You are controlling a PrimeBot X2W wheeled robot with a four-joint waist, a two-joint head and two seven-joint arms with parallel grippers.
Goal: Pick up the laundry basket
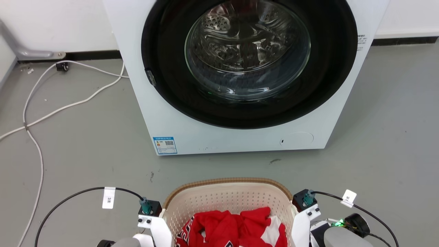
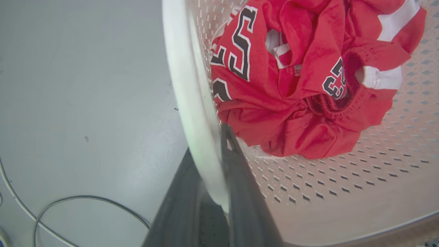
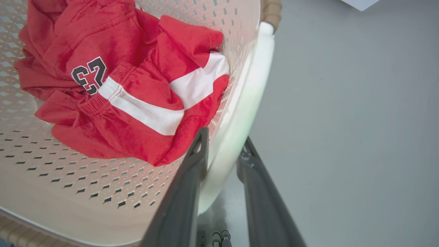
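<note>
Laundry basket, washing machine just beyond

Cream perforated laundry basket with brown woven rim, red jersey with white stripes and black white-edged numerals, white washing machine with black door ring, grey floor.

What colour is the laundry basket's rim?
Brown, woven-look laundry basket rim, clearest in head view.

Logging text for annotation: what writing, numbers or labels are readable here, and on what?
"23": red shorts in the laundry basket.
"3米": left cable tag.
Red jersey large number: folded, partly hidden.
Washing machine sticker: too small.
Right cable tag: unreadable.
</note>
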